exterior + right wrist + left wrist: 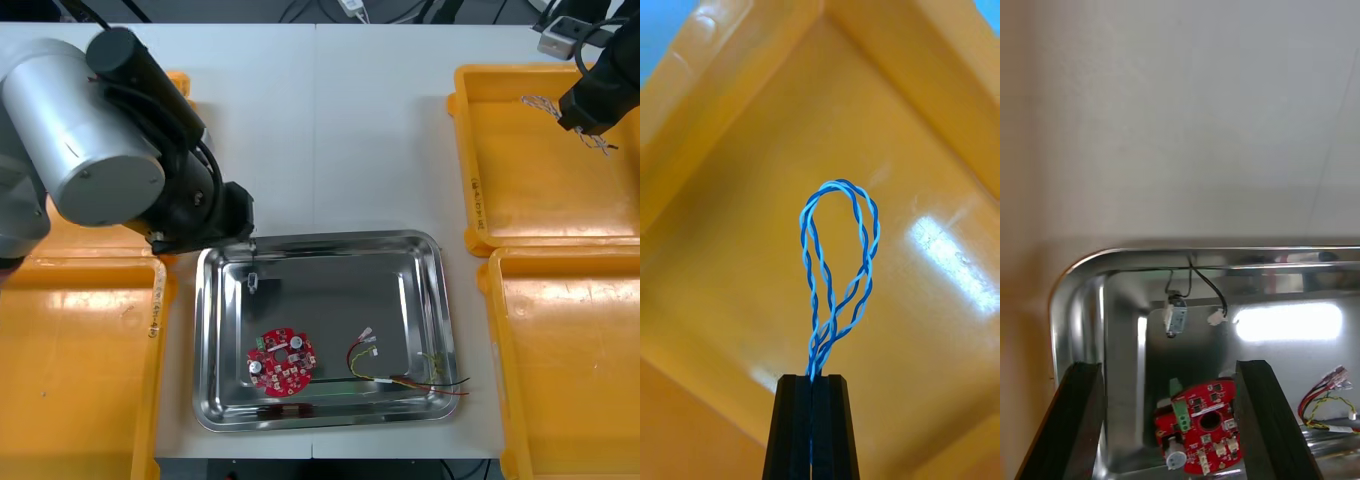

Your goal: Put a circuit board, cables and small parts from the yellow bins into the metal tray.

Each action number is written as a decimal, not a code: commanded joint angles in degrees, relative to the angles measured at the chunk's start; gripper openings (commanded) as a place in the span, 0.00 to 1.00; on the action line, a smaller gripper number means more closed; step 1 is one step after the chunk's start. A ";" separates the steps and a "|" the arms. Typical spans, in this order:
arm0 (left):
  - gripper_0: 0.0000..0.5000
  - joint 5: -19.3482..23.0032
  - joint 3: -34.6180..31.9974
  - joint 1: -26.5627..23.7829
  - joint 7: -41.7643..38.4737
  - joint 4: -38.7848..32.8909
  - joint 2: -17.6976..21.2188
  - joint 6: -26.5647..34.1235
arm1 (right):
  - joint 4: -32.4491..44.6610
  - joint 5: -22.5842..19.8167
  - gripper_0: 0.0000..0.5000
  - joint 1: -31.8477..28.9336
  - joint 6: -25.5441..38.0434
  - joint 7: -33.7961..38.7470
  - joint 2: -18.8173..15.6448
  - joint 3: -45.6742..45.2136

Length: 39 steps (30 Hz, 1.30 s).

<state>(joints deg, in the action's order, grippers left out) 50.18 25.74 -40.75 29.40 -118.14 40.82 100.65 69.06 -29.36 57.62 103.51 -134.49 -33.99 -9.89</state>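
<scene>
Three items in the tray, a fourth held over a bin

Three kinds of item are seen lying inside the metal tray [440, 300]: a round red circuit board [281, 360] toward its near left corner, a red and yellow cable [400, 375] toward its near right corner, and a small metal part [254, 283] with a thin black cable [1202, 279] by its far left corner. A twisted blue and white cable [836, 255] is pinched in the right claw [812, 390], whose fingers are closed on the loop's gathered ends. It is held over the yellow bin [470, 150] to the far right of the tray, well apart from it. The left claw [1166, 366] is held above the tray's far left corner, fingers spread wide with nothing between them. The task is judged to be mostly done: the blue and white cable has yet to be carried across to the tray and released
</scene>
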 commanded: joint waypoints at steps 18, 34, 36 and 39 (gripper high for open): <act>1.00 11.17 -9.57 -9.53 24.91 15.83 11.12 0.52 | 31.75 -6.50 0.00 -10.51 6.49 4.67 2.17 4.09; 1.00 8.53 -11.42 -10.14 43.37 27.79 13.40 -2.39 | 42.12 -21.00 0.00 -15.25 6.49 10.30 3.93 14.81; 1.00 8.01 -11.42 -10.05 45.39 29.19 13.49 -3.26 | 43.26 -21.80 0.00 -15.69 6.49 9.68 4.19 15.17; 1.00 7.30 -11.42 -10.14 48.12 31.83 13.49 -5.02 | 46.25 -21.53 0.00 -16.40 6.49 8.72 4.28 17.27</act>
<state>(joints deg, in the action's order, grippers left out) 58.55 16.00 -47.88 72.83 -88.07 51.61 97.55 111.03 -50.53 42.19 109.77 -123.35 -30.55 4.92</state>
